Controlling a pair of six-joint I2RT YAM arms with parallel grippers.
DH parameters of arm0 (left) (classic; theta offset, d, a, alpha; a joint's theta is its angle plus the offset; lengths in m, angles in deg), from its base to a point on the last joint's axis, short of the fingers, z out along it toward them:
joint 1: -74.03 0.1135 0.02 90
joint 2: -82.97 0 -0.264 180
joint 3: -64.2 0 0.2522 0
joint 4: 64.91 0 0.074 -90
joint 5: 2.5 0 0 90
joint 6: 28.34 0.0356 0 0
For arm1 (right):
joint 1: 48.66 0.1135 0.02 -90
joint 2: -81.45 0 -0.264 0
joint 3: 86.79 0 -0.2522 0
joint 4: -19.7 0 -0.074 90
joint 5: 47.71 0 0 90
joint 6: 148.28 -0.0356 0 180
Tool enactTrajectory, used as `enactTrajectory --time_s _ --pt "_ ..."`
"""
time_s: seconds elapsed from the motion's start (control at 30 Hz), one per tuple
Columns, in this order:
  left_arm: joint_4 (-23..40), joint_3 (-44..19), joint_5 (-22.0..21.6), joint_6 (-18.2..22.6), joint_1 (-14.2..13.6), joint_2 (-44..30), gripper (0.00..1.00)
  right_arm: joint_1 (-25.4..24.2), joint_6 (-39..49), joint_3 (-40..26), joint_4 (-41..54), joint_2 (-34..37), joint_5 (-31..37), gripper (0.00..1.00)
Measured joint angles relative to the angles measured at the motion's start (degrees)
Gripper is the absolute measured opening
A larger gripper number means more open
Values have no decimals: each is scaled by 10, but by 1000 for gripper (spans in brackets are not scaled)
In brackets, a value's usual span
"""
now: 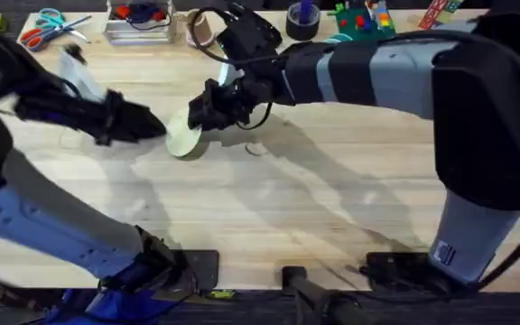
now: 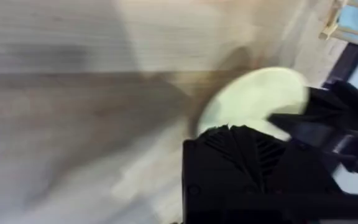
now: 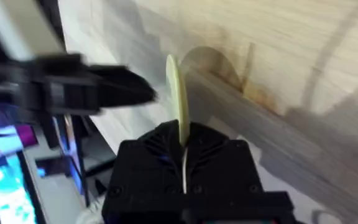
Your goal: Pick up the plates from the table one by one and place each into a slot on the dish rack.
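A pale yellow-green plate (image 1: 185, 138) stands on edge just above the table (image 1: 287, 208), left of centre. My right gripper (image 1: 208, 110) reaches across from the right and is shut on the plate's upper rim. In the right wrist view the plate (image 3: 177, 93) shows edge-on, rising from between the fingers (image 3: 160, 155). My left gripper (image 1: 156, 125) comes in from the left with its fingers together, the tip close beside the plate (image 2: 253, 102) with a small gap. A corner of the dish rack (image 2: 342, 23) shows beyond the plate in the left wrist view.
Along the far edge lie scissors (image 1: 48, 27), a clear tray (image 1: 138, 24), a dark tape roll (image 1: 303, 20) and colourful toys (image 1: 364, 18). Bare planks stretch across the near half of the table.
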Motion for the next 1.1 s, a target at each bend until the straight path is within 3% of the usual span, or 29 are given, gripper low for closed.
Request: enactTrajectory --time_s 0.2,0.37,0.53,0.7,0.87,1.1 --pt "56 -92 -15 -3 -12 120 39 0 74 0 1 0 -12 28" --pt "123 -156 -47 -6 -41 197 38 -9 122 0 19 -20 -13 27" --pt "172 -193 -89 -7 -68 266 38 -39 180 0 73 -85 -14 28" --pt "193 -200 -110 -11 -72 347 38 -76 255 -3 160 -144 -1 28" --pt "202 -200 -115 -16 -72 421 38 -97 338 -3 251 -196 65 28" --pt "206 -200 -119 -22 -72 488 96 -111 447 -3 325 -289 209 28"
